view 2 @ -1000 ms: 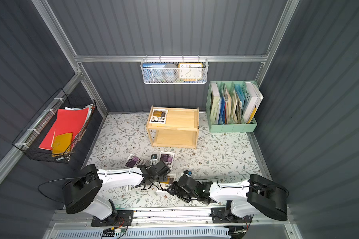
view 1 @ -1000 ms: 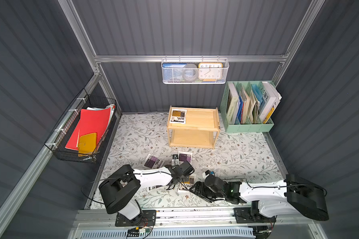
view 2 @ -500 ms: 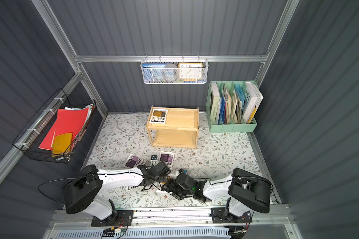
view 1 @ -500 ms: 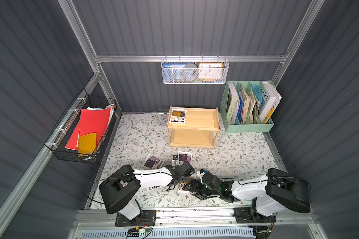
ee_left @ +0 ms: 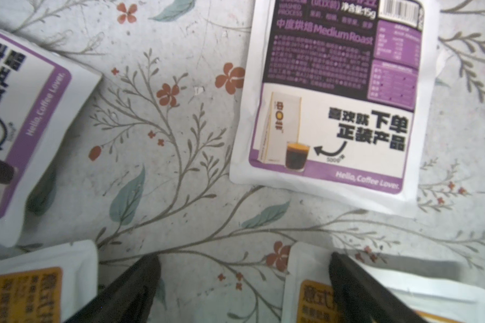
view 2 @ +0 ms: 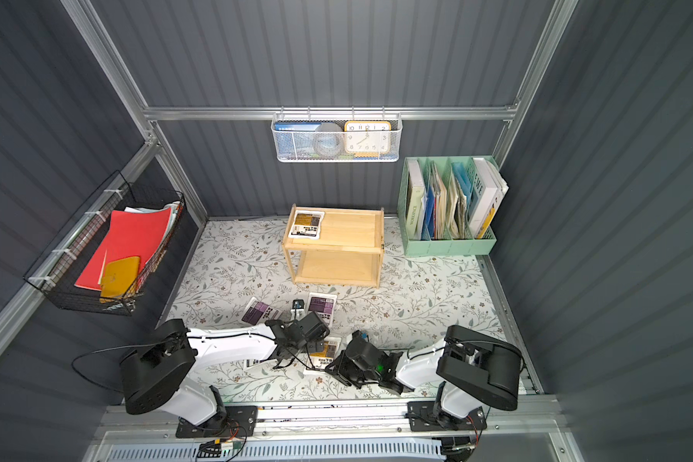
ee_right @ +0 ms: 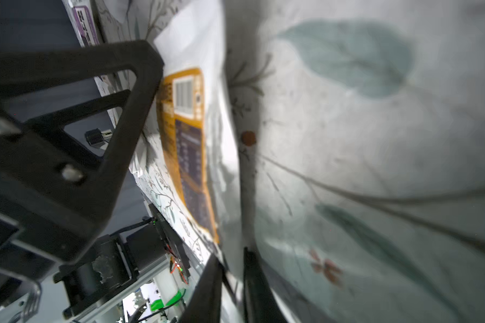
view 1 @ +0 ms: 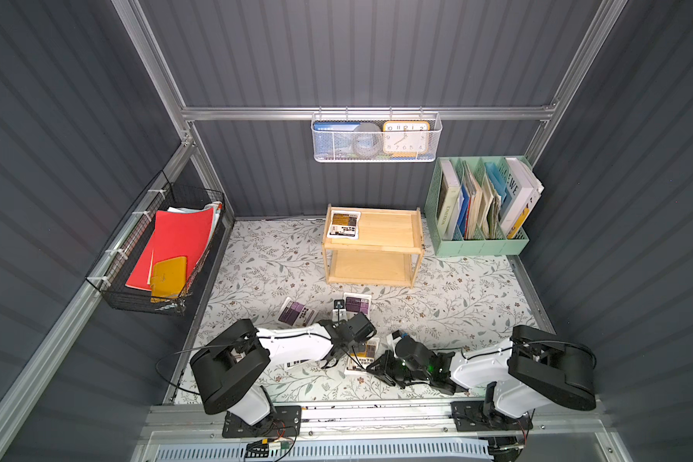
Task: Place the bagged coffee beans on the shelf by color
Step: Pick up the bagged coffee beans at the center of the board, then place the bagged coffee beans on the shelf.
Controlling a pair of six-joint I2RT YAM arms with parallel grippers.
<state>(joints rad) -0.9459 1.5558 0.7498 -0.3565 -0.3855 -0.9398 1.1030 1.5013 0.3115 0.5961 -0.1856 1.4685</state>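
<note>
Right gripper (ee_right: pixel 231 260) is low over the floral-print mat (view 1: pixel 437 304). I read its jaws as nearly together, pinching the white edge of a yellow-orange-label white coffee pouch (ee_right: pixel 191 145). In both top views that pouch (view 1: pixel 363 356) (view 2: pixel 324 355) sits near the front, between my two arms.

Left gripper (ee_left: pixel 244 293) is spread wide, with only mat between the fingers (ee_left: pixel 135 288). It hovers just beside the pinched pouch. A second yellow-orange pouch (ee_left: pixel 25 288) sits on its other side, mostly under the left arm in the top views.

Two purple-label white pouches (view 1: pixel 295 313) (view 1: pixel 357 304) lie flat on the mat in front of the light-wood two-tier shelf (view 1: pixel 389 234). A third yellow-orange pouch (view 1: pixel 343 225) lies flat in the back-left corner of the shelf's top tray.
</note>
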